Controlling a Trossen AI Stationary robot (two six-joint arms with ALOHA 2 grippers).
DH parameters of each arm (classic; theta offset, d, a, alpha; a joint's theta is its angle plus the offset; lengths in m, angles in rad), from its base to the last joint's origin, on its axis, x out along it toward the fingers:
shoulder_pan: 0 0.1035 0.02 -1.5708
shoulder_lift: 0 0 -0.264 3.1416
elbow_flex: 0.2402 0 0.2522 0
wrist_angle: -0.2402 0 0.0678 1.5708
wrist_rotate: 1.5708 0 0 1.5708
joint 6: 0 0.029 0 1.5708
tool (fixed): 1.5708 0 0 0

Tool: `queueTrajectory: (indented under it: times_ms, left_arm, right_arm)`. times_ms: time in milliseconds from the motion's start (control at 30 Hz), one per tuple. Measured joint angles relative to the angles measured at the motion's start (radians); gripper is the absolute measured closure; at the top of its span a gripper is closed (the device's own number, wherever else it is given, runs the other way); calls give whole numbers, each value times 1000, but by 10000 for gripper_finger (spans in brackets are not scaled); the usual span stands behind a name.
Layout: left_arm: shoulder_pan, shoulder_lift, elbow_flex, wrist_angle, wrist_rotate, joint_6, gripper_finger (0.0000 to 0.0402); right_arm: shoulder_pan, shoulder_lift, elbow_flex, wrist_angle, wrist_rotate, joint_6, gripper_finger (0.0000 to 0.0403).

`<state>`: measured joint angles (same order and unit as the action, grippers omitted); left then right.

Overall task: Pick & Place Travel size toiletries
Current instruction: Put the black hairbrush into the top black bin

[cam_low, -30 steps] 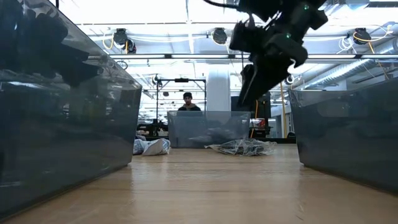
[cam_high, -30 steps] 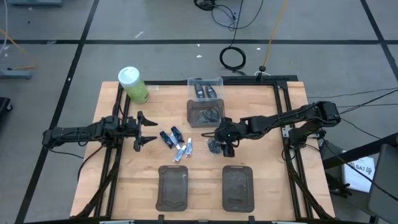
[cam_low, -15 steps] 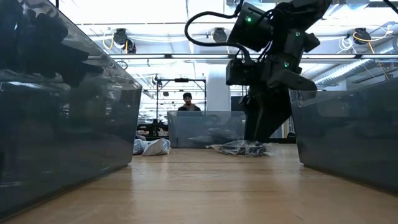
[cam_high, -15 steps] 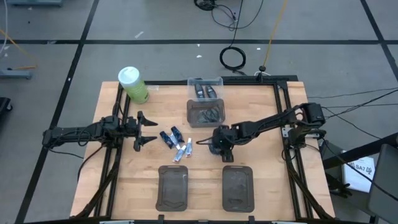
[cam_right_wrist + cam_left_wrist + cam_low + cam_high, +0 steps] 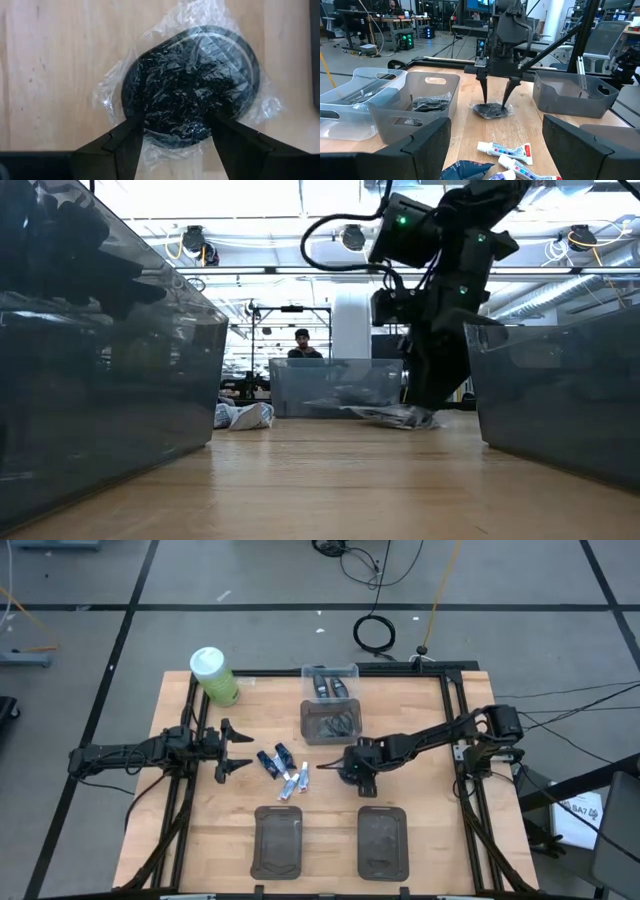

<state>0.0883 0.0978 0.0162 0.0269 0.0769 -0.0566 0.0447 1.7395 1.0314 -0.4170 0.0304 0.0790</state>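
A round flat dark pot in crinkled clear wrap lies flat on the wood near the table's middle. My right gripper points straight down over it, open, with both fingertips over the pot's near edge. Dark blue mini tubes and white-and-pale-blue mini tubes lie on the table to the pot's left. My left gripper waits open, left of the tubes, touching nothing. My right gripper comes at the wrapped pot from above, pointing down, its open fingers over the pot's near edge. The pot lies flat on the table. Whether the fingertips touch the wrap cannot be told.
A grey bin holding dark items and a clear bin with small dark bottles stand toward the far edge. Two dark grey trays sit at the near edge. A big green bottle stands at the far left.
My right gripper has come down from well above the table, until its open fingertips stand at the wrapped pot. The pot, the tubes and my left arm have stayed in place.
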Motion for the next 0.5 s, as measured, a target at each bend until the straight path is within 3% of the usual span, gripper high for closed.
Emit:
queueTrajectory:
  times_ms: [333, 500]
  left_arm:
    - [0, 0, 0, 0, 0, 0, 96]
    - [0, 0, 0, 0, 0, 0, 96]
  right_arm:
    - [-19, -3, 4, -205, 5, 179, 190]
    - [-18, -28, 1, -317, 81, 247, 191]
